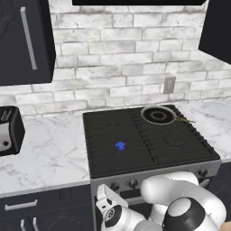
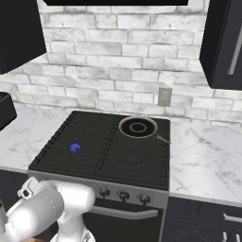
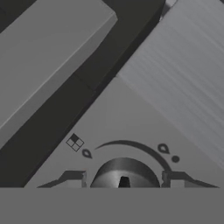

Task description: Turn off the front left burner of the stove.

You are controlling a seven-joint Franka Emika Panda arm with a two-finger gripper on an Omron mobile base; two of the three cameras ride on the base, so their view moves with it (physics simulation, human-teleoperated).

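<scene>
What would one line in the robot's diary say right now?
front left burner: blue flame lit | fingers: either side of stove knob

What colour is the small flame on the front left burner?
Blue; the flame on the front left burner shows best in the left base view.

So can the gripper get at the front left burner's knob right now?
Probably yes. In the hand view the gripper sits open right over a round knob on the stove's grey front strip, nothing between them.
</scene>
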